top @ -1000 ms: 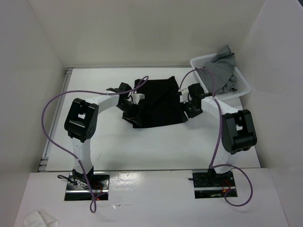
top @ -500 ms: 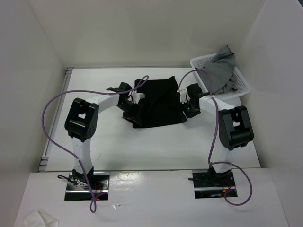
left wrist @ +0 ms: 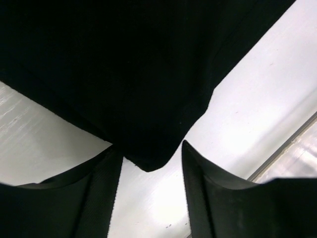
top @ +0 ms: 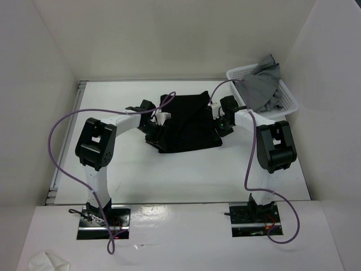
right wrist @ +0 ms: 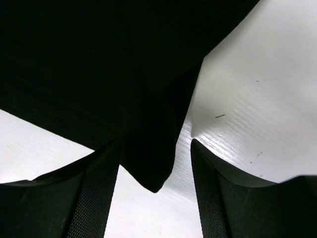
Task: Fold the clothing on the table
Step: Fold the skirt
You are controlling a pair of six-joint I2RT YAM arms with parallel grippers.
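**Both fingers set astride corners of the black clothing**

The white tabletop (top: 169, 175) fills the middle of the overhead view. A thin metal rail (top: 65, 147) runs along its left edge and white walls rise around it.

The black clothing (top: 189, 121) lies towards the far middle of the tabletop, spread in a rough square. Its far edge is uneven and a flap of fabric is folded at the far right corner.

At the far right corner a white basket (top: 293, 104) holds grey garments (top: 262, 84) that spill over its far rim.

The left arm (top: 96, 144) reaches in from the left to the clothing's left edge. The right arm (top: 275, 145) reaches in from the right to its right edge. Each arm trails a looping purple cable (top: 56, 135).

In the left wrist view the left fingers (left wrist: 74, 198) stand well apart. A pointed corner of the clothing (left wrist: 143, 148) hangs down into the gap between them, over the bare tabletop (left wrist: 257, 99). It brushes the edge of one finger and is clear of the other, so nothing is pinched.

In the right wrist view the right fingers (right wrist: 74, 198) are likewise spread. A narrow flap of the clothing (right wrist: 148, 158) lies in the gap. It sits against one finger, and white tabletop (right wrist: 247, 99) shows between it and the other. The fabric is between the fingers but not clamped.
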